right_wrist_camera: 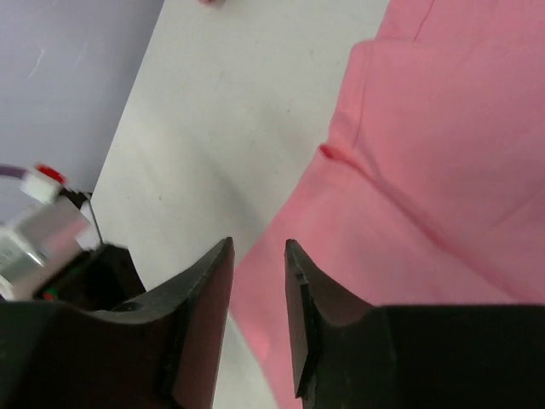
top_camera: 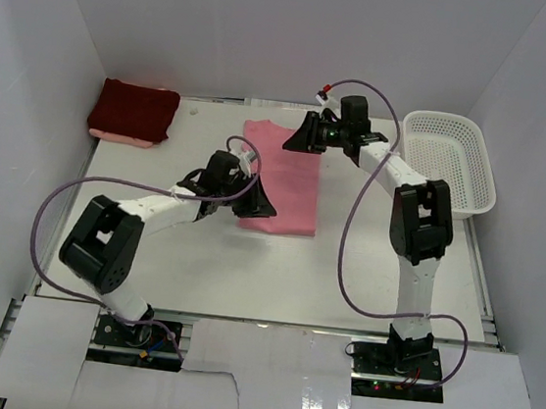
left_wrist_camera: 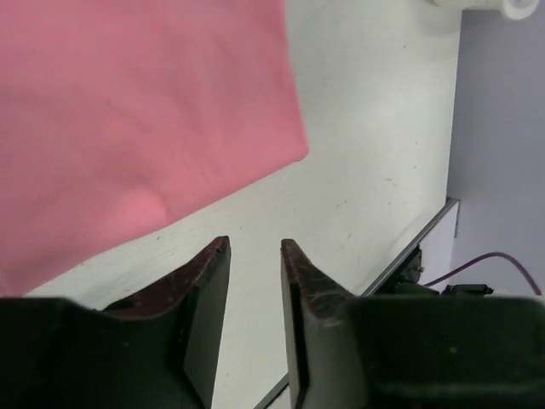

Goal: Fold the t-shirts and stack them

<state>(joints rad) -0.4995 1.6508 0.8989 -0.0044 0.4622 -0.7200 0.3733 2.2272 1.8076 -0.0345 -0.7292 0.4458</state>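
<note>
- The desk [top_camera: 246, 271] is walled on its left, far and right sides. Bare surface runs along the whole near edge, and also between the pink shirt and each far corner.
- The salmon pink t-shirt [top_camera: 285, 181] lies mid-desk as a long rectangle. Its long sides run far to near and its short far edge sits close to the desk's far edge.
- The cloth lies flat and smooth. The right wrist view shows a folded-in layer with a seam line, and the near right corner is crisp.
- The dark maroon t-shirt [top_camera: 134, 108] sits folded in the far left corner, well apart from the pink one, with a strip of pink cloth showing under its near edge.
- The white mesh basket [top_camera: 451, 161] is at the far right corner.
- The left gripper [left_wrist_camera: 255, 243] is by the pink shirt's near left corner. Its jaws are slightly parted and hold nothing, with bare desk showing between them.
- The right gripper [right_wrist_camera: 260, 243] is over the shirt's far end. Its jaws are also a little apart and empty, with the cloth edge below.
</note>
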